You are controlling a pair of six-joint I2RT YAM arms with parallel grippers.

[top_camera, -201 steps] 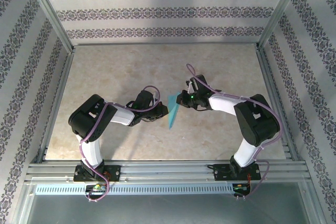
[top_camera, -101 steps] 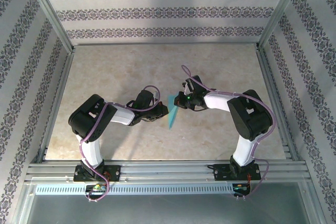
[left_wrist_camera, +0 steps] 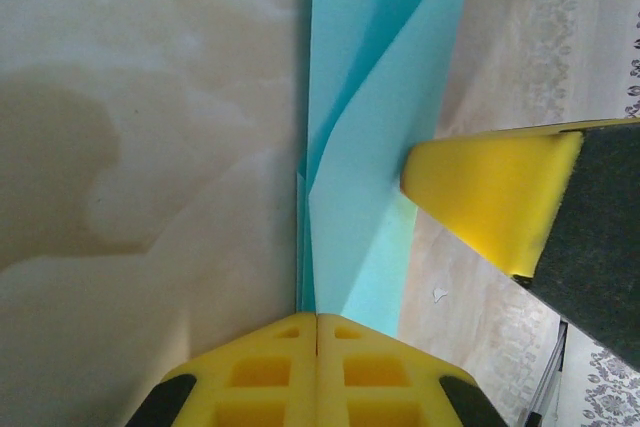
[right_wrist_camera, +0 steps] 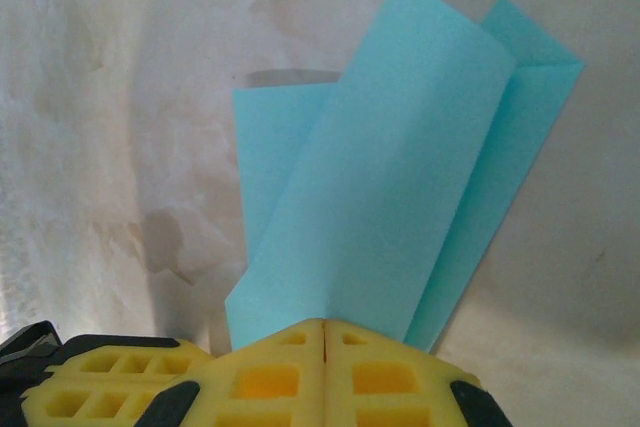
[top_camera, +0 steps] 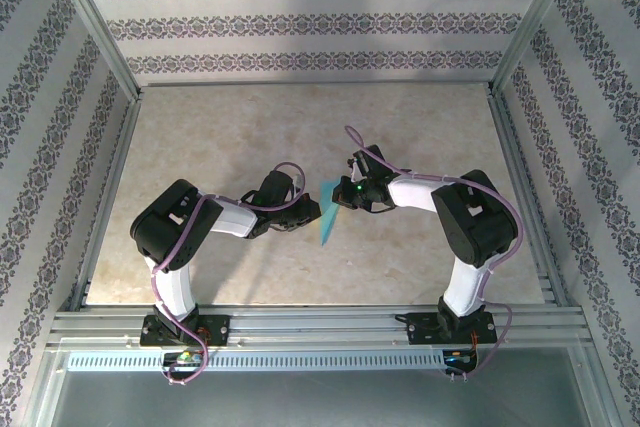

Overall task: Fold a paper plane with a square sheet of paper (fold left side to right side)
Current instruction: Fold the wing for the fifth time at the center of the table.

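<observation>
Pinching paper plane [top_camera: 327, 217]: left tool [left_wrist_camera: 317, 322] and right tool [right_wrist_camera: 325, 327] both clamped | beige marbled table [top_camera: 220, 127] | patterned walls [top_camera: 300, 22]

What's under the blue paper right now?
Marbled table shows around the paper, which both the left gripper and right gripper pinch. The spot directly beneath it and the inside of its folds are covered.

The cyan-blue paper plane [top_camera: 328, 215], a narrow creased dart of overlapping layers, is at mid-frame in the top view, tapering toward the bottom.
</observation>
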